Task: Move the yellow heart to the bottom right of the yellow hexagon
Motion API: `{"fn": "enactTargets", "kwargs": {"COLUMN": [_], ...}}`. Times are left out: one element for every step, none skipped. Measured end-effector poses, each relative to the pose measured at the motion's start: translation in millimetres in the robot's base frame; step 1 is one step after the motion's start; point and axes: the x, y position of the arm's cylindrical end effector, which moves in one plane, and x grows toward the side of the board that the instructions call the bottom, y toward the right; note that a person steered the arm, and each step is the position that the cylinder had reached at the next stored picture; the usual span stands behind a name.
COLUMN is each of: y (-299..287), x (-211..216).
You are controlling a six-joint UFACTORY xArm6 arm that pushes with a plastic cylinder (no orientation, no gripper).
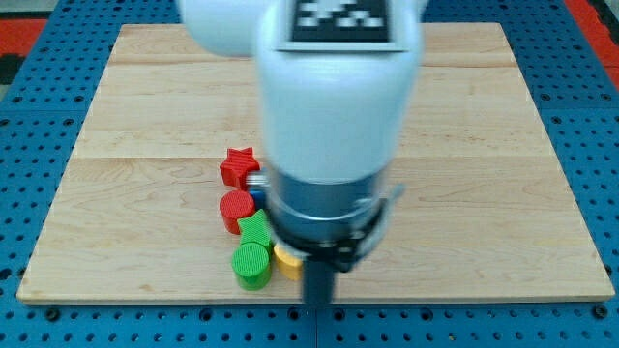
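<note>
A yellow block (286, 258), shape unclear and mostly hidden by the arm (334, 145), lies near the board's (484, 193) bottom edge, beside the green cylinder (252, 265). My tip itself is in sight; the rod carries no pincer.

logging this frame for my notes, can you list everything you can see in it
red star block: one, red, left of centre on the board
red cylinder block: one, red, just below the star
blue block: one, blue, mostly hidden, shape unclear
green block: one, green, shape unclear, below the red cylinder
green cylinder block: one, green, near the board's bottom edge
yellow block: one, yellow, partly hidden, shape unclear
wooden board: one, light wood
blue pegboard surface: blue, around the board
robot arm: white, centre; my tip at the bottom edge, right of the yellow block
</note>
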Motion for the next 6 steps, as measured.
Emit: {"fn": "enactTargets", "kwargs": {"y": [-23.4, -17.5, 7.7, 32.4, 15.2, -20.7], "x": [-22.6, -36.7, -36.7, -37.1, -40.4, -54.7]}}
